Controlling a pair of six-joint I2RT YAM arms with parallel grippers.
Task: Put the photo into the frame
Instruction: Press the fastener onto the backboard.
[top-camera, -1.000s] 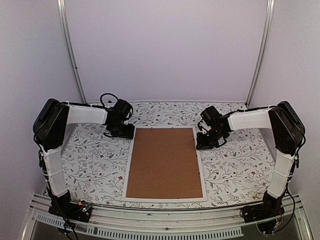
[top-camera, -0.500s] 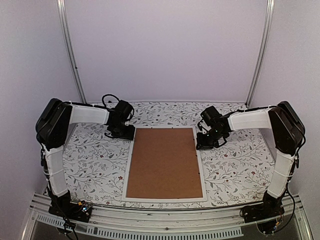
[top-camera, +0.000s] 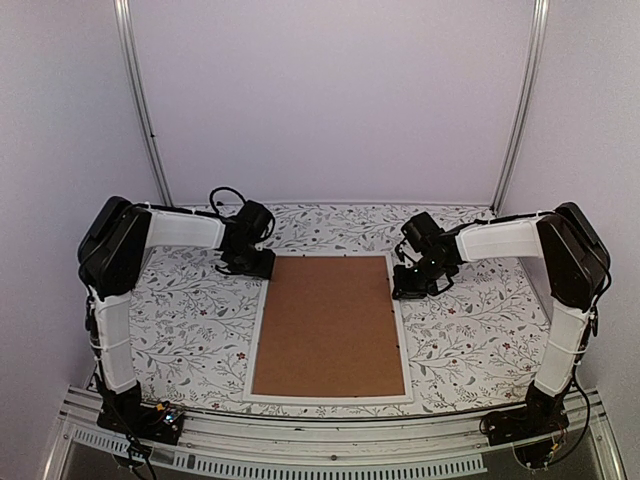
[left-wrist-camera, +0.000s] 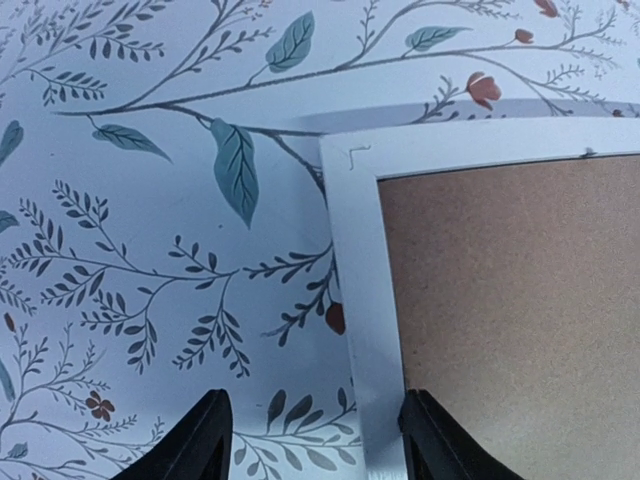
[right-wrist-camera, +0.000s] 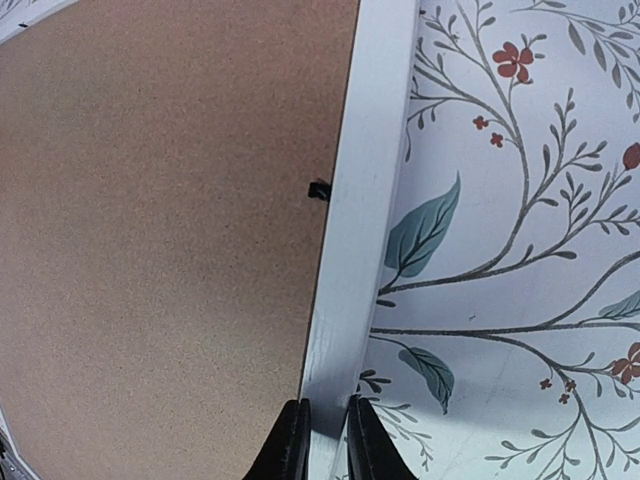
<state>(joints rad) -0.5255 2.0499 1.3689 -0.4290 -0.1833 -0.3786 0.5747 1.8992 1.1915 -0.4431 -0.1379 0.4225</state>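
Frame (top-camera: 330, 399) lies flat on the floral tablecloth (top-camera: 180, 320) at the middle of the table, back side up. The brown hardboard backing panel (top-camera: 330, 325) fills its opening. No photo shows in any view, so I cannot tell whether it is under the panel or somewhere else.

The left gripper (top-camera: 252, 262) sits at the frame's 11 o'clock corner. In its wrist view the left gripper (left-wrist-camera: 315, 435) is spread wide, with one finger over the cloth and the other over the panel. The white border (left-wrist-camera: 360, 300) runs between them, ungrasped.

The right gripper (top-camera: 408, 285) is at about 2 o'clock on the frame's right side. Up close, the right gripper (right-wrist-camera: 328, 445) is nearly closed, its fingers pinching the narrow white border (right-wrist-camera: 365, 150). A small black retaining tab (right-wrist-camera: 318, 189) sits at the panel's edge towards 12 o'clock from the fingers.

The step in hand looks like securing the frame at its far end: the right side is gripped and the left is lined up. Next, the left fingers probably need to drop and close on the border just below the corner. Any lift should be even on both sides, because a thin frame could twist or let the panel slip.
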